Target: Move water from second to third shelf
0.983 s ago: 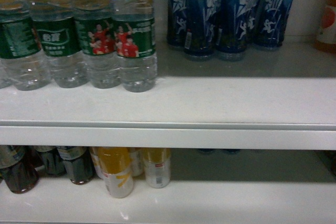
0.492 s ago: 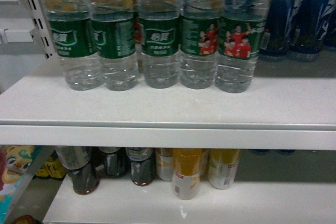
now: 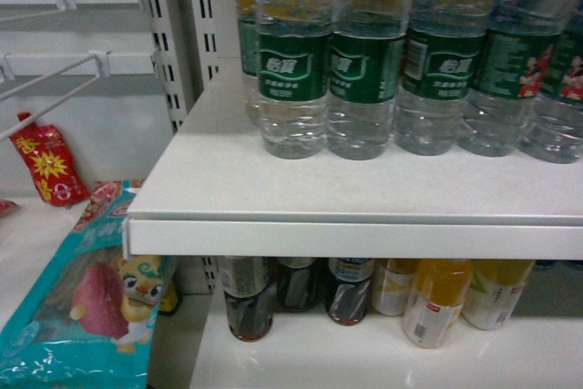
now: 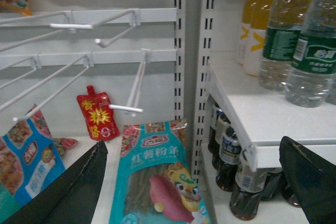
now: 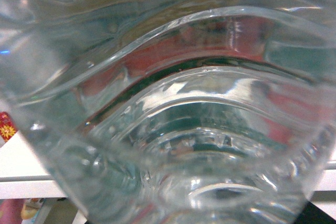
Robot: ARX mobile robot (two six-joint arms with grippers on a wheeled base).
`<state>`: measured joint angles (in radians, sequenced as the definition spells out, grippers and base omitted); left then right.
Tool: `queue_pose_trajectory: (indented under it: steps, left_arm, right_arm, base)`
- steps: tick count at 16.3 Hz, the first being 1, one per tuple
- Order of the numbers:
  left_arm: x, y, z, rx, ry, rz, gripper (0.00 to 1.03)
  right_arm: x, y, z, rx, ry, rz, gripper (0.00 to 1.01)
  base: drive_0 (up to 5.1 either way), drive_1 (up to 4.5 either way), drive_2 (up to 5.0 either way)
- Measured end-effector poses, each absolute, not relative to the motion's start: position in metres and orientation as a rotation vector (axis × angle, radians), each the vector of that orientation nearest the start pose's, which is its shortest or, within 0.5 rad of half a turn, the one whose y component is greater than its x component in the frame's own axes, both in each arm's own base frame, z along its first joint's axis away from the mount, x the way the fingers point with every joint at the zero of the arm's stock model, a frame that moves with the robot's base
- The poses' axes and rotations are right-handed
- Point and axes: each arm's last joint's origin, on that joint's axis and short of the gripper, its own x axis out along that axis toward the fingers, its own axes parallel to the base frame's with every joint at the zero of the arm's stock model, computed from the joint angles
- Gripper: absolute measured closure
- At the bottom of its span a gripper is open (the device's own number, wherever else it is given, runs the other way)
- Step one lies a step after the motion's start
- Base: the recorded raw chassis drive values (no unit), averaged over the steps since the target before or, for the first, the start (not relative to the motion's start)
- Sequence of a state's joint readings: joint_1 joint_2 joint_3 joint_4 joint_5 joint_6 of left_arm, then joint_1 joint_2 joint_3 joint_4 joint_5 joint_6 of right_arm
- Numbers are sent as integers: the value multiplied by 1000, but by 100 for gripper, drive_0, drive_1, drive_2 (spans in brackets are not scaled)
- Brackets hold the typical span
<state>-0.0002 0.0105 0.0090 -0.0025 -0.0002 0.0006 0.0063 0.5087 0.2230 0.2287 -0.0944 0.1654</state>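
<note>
A clear ribbed water bottle (image 5: 173, 103) with a green and red label fills the right wrist view, pressed up close between the jaws of my right gripper (image 5: 178, 203). Only a dark fingertip (image 5: 320, 214) shows at the bottom right corner. Several more water bottles (image 3: 291, 79) with green labels stand in a row on the white shelf (image 3: 364, 198) in the head view, where neither gripper appears. My left gripper (image 4: 192, 145) hangs open and empty, low and to the left of the shelf's end, its two dark fingers (image 4: 79, 187) wide apart.
Dark cola bottles (image 3: 246, 302) and orange drink bottles (image 3: 437, 298) stand on the shelf below. Left of the slotted upright (image 3: 173, 52) lie a teal snack packet (image 4: 152, 182) and a red packet (image 4: 97, 116), with white wire hooks (image 4: 134, 82) sticking out above them.
The head view has swept left along the shelf. The blue bottles have gone out of sight on the right, and the shelf's left end, the upright and the snack bay have come in.
</note>
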Motion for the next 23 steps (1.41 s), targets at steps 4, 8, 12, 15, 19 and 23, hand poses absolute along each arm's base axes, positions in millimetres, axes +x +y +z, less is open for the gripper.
queue_pose_trajectory:
  steps: [4,8,12,15,19,23]
  left_arm:
    - [98,0,166,0,4,3,5]
    - [98,0,165,1,5,0,5]
    - [98,0,165,1,4,0,5]
    - [98,0,165,1,5,0,5]
    - [98,0,165,1,5,0,5]
    - [98,0,165,0,4,0,5]
  right_arm:
    - [138,4,215,168,71,100,60]
    - [138,4,215,168,66,95,60]
    - [138,4,215,168,65,95,60]
    - [138,4,215,168,65,95,60]
    - [138,4,214,166,73,94,60]
    - [149,9,211,127,184,143,60]
  base:
    - [-499,246,246]
    - [-499,246,246]
    - [-499,246,246]
    - [-499,246,246]
    - [-250,123,123]
    - [0,0,0]
